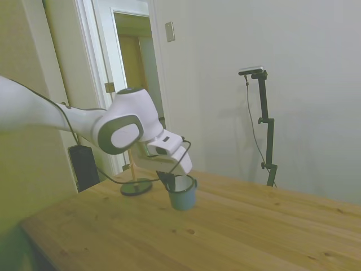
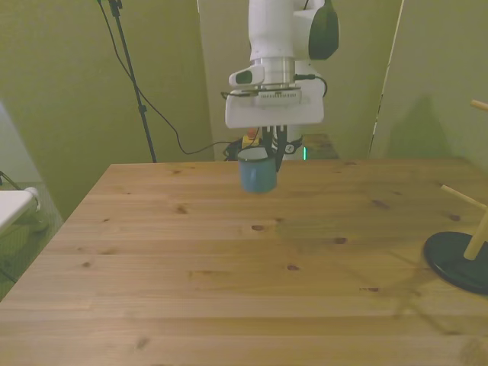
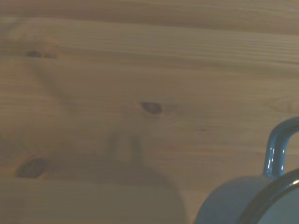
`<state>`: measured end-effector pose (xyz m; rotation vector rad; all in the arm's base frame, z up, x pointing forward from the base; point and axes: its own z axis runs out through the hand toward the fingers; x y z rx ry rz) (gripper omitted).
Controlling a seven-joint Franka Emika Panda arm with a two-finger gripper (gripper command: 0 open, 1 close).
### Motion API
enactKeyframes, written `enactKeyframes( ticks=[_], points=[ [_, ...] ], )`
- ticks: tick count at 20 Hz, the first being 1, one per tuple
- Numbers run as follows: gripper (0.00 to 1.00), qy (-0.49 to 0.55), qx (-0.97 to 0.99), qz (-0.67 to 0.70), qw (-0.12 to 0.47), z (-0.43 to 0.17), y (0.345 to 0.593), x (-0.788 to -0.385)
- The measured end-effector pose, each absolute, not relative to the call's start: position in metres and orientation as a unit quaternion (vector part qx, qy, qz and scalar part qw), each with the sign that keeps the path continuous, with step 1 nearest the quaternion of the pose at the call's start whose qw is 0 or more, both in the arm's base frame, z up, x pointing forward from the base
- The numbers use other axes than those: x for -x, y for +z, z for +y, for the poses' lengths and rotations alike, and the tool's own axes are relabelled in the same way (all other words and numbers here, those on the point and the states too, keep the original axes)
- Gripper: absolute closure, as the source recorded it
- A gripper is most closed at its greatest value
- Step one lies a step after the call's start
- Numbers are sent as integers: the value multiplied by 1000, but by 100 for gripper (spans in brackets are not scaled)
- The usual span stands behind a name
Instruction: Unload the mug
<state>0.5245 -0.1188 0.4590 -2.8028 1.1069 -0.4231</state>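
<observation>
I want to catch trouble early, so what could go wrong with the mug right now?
The pincer grips the mug only by its rim, in the air above the table, so it could slip out or swing. If released from here it would likely drop and tip. The peg stand looks safely far off.

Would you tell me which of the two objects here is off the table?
The pale blue-grey mug, held up by the gripper; the wooden peg stand rests on the table.
</observation>
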Motion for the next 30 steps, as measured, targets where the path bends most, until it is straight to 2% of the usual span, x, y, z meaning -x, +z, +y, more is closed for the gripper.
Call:
enactKeyframes(
  ticks=[4,17,19,20,30],
  points=[
    [100,-120,920,370,40,-134,431,-550],
    [100,-85,920,382,29,-138,382,-575],
    [100,-85,919,384,29,-138,380,-577],
    [0,-85,918,386,30,-137,380,-577],
    [0,-65,918,388,42,-125,366,-577]
  ],
)
